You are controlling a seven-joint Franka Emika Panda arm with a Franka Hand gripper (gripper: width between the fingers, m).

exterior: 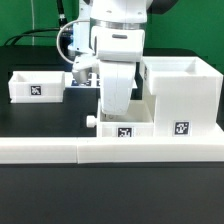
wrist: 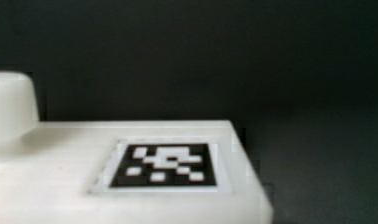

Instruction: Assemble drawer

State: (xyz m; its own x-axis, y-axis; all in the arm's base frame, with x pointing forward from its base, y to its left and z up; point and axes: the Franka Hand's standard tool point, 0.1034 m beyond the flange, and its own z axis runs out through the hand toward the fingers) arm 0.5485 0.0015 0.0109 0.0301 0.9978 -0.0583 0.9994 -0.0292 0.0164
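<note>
White drawer part (wrist: 189,136) fills the wrist view from close range, its flat face carrying a black-and-white marker tag (wrist: 165,165), with one pale, blurred finger (wrist: 6,105) of the gripper standing at its edge against a dark background. Seen from the exterior view, the same drawer part (exterior: 125,127) sits low on the black table (exterior: 40,122) near the middle of the scene, a tag on the side facing the camera and a small round knob (exterior: 92,121) jutting from its end toward the exterior view's left. The gripper (exterior: 115,114) of the Franka arm (exterior: 115,45) hangs straight down onto the part, its white body hiding the fingertips; whether the fingers are spread or pressed onto the part cannot be told from either view. Just beside the part, on the exterior view's right, stands the taller open-topped drawer case (exterior: 180,92), also tagged on its front. Well apart, on the exterior view's left, a second shallow white tray (exterior: 38,86) with its own tag rests farther back on the table. A long white rail (exterior: 110,152) runs across the foreground, in front of all three pieces.
</note>
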